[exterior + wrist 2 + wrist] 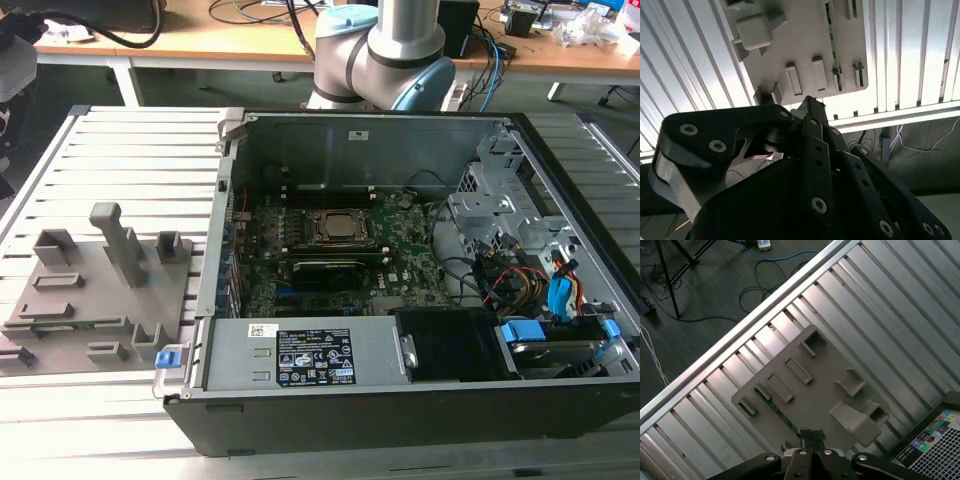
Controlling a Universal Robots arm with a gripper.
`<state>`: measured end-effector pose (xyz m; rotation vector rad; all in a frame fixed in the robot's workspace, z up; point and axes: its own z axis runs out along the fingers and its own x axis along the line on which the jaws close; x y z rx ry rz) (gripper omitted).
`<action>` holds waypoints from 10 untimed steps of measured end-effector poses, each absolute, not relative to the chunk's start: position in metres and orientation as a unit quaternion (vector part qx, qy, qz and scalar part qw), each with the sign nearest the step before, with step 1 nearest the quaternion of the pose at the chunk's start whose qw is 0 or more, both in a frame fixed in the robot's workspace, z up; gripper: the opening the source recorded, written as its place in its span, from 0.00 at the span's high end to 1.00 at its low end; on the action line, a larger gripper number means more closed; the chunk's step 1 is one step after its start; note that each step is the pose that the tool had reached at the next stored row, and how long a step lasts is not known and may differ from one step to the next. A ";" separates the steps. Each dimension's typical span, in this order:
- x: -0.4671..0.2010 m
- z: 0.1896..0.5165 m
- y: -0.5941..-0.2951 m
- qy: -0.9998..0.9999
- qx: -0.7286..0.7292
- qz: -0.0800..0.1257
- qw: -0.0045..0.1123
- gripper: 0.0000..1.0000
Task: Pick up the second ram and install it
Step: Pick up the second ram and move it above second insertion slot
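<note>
Item – second ram (776, 410): thin green stick, seated on edge in a narrow slot of the grey fixture plate (825, 390). In the second wrist view it (833, 45) ran as a green line along one side of the plate (800, 40), between small rectangular holders.

Gripper (809, 436): black, hung above the plate near one end of the stick and clear of it. The jaws were drawn together with nothing between them.

Fixture plate (95, 300): lay flat on the ribbed aluminium bench (130, 150) at the exterior view's left. It carried several upright blocks and one taller post.

Computer case (400, 420): black, lying open just beside the plate, toward the exterior view's right. Inside were the green motherboard (400, 250), a grey power supply (300, 355) with a dark label along the near wall, and bundled coloured wires at the far right.

Arm (400, 50): grey and pale blue – its base stood behind the case and its upper part ran out of the picture.

Floor (700, 285): dark, beyond the bench edge, with loose cables (765, 270).
</note>
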<state>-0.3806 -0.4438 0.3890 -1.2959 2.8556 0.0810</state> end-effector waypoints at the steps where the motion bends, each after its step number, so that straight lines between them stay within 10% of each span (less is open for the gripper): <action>1: -0.381 0.389 -0.444 0.902 -0.431 0.026 0.002 0.89; 10: -0.381 0.389 -0.444 0.836 -0.548 0.026 -0.002 0.89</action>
